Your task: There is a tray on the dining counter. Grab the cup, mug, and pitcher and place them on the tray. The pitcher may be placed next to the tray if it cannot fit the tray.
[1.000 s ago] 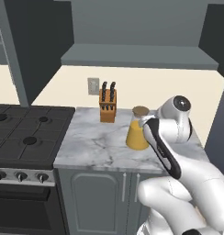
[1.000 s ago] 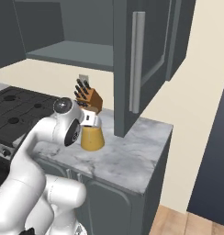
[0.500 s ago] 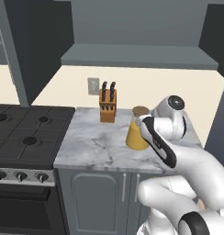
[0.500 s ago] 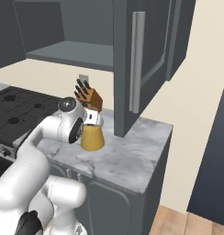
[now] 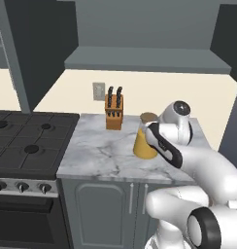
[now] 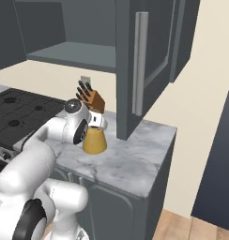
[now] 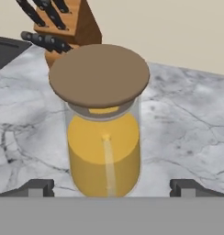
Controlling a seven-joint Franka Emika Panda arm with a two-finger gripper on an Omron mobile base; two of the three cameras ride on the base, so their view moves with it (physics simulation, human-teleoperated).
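Pitcher (image 7: 103, 133) dead ahead of our gripper (image 7: 112, 187), between the two fingertips (image 7: 35, 187), untouched | gripper released, jaws spread wide | pitcher upright on marble table (image 5: 101, 154), long axis vertical, cork lid (image 7: 99, 74) up | knife block (image 5: 113, 112) just behind it, near wall

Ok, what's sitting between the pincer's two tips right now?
The pitcher: in the hand view its orange body stands in the gap of the open pincer, with bare marble either side of it.
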